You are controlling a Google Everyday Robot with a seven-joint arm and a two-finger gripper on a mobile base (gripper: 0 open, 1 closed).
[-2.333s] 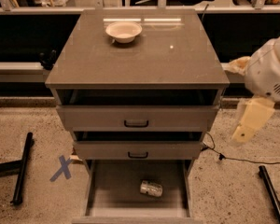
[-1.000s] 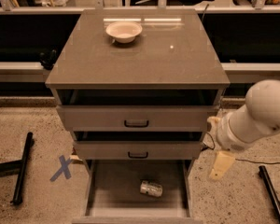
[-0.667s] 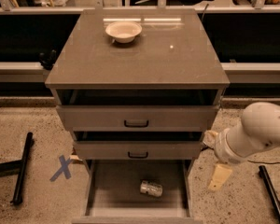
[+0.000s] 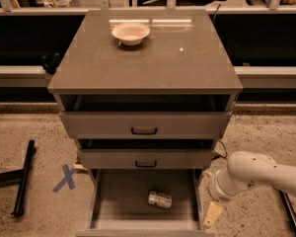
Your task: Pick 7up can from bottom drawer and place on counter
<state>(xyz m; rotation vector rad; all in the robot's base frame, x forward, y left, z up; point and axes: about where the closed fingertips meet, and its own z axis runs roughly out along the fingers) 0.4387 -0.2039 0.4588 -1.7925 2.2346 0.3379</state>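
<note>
The 7up can (image 4: 160, 199) lies on its side on the grey floor of the open bottom drawer (image 4: 119, 201), right of the middle. The counter (image 4: 153, 63) is the broad glossy top of the cabinet. My gripper (image 4: 212, 214) hangs low at the right edge of the bottom drawer, about a can's length right of the can and apart from it. The white arm (image 4: 251, 174) reaches in from the right. The gripper holds nothing that I can see.
A white bowl (image 4: 130, 32) sits at the back of the counter. The two upper drawers (image 4: 144, 127) with black handles are slightly pulled out. A black bar (image 4: 23, 179) and a blue X mark (image 4: 65, 177) lie on the floor at the left.
My arm has swung down and left, from beside the upper drawers to the right edge of the bottom drawer. The can and bowl have not moved.
</note>
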